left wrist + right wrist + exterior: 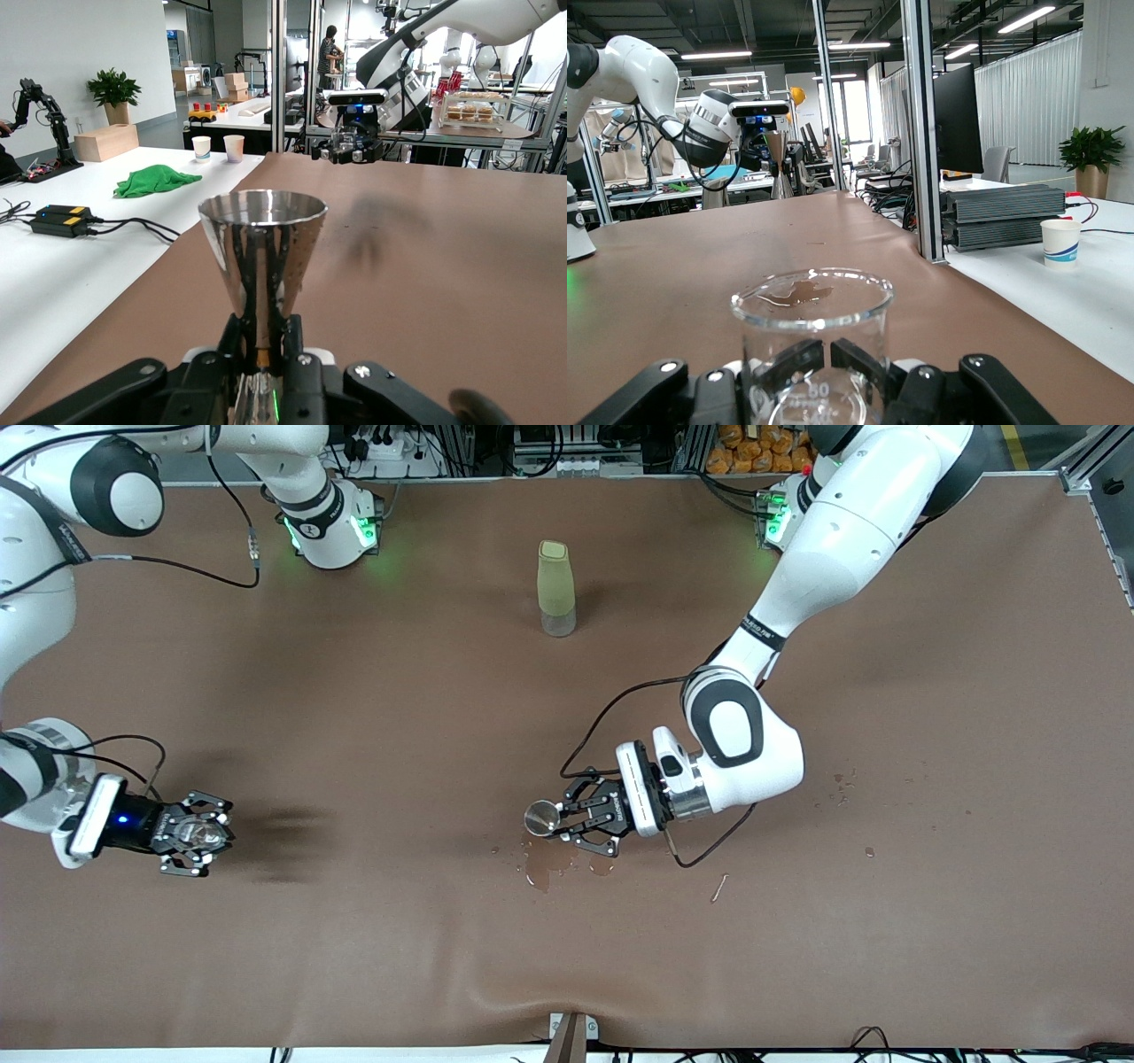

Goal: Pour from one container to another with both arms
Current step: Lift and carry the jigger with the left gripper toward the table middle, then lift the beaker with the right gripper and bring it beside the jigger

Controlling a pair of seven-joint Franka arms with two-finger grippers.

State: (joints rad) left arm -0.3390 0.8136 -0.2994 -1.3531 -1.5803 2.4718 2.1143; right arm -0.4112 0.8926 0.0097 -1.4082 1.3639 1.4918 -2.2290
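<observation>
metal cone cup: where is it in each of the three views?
Front view: the metal cone cup is seen from above, held in the left end effector, above a wet patch on the table.
Left wrist view: centre foreground, upright, clamped by its stem.
Right wrist view: small and distant, under the left arm's wrist.
Shared landmark: the glass beaker in the right end effector.

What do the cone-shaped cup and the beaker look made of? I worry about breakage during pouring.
The cone-shaped cup in the left gripper looks like polished metal: its wall mirrors the room. The beaker in the right gripper looks like clear glass, possibly clear plastic: it is see-through, with a printed number.
</observation>
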